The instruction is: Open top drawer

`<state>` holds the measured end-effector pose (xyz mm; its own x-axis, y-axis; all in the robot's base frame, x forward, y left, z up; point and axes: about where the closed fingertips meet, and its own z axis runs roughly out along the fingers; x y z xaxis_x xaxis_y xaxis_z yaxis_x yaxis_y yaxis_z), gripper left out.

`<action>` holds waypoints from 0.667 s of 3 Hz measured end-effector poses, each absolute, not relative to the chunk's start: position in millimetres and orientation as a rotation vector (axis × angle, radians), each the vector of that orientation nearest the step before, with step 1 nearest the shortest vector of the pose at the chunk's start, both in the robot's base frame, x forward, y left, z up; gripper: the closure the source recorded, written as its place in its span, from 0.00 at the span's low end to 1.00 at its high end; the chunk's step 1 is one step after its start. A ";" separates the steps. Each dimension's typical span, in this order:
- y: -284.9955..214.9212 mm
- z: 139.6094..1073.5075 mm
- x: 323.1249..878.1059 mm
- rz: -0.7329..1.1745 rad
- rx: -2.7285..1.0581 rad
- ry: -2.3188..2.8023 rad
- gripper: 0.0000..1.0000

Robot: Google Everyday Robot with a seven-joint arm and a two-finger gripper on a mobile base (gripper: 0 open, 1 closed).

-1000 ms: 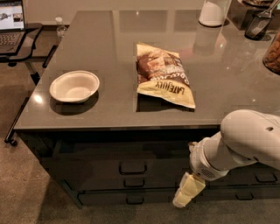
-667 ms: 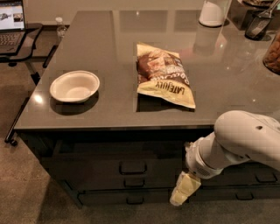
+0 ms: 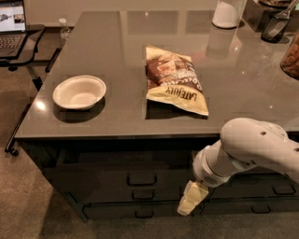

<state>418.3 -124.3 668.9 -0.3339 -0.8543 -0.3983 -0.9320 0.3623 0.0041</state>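
The top drawer (image 3: 105,175) is the wide dark grey front just under the countertop. Its small rectangular loop pull (image 3: 141,179) sits at the centre, and the front looks flush with the cabinet. My gripper (image 3: 189,204) is cream-coloured and points downward at the end of the white arm (image 3: 252,149). It hangs in front of the drawer fronts, to the right of the pull and lower than it, not touching it. It holds nothing that I can see.
Two slimmer drawer fronts with pulls (image 3: 142,194) (image 3: 144,214) lie below; shorter drawers (image 3: 284,190) are at right. On the grey counter (image 3: 117,60) are a white bowl (image 3: 79,92), a chip bag (image 3: 175,79), a white jug (image 3: 227,13) and containers. A laptop stand (image 3: 18,37) stands at far left.
My arm and gripper have shifted a little to the left, closer to the centre pull. The drawer, bowl and bag have not moved.
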 end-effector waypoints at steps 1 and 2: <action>-121.6 659.4 424.1 0.341 -1.589 2.294 0.00; -118.0 649.9 428.1 0.351 -1.611 2.290 0.00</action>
<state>428.1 -118.0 649.9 -0.3139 -0.8639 -0.3939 -0.9422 0.3345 0.0173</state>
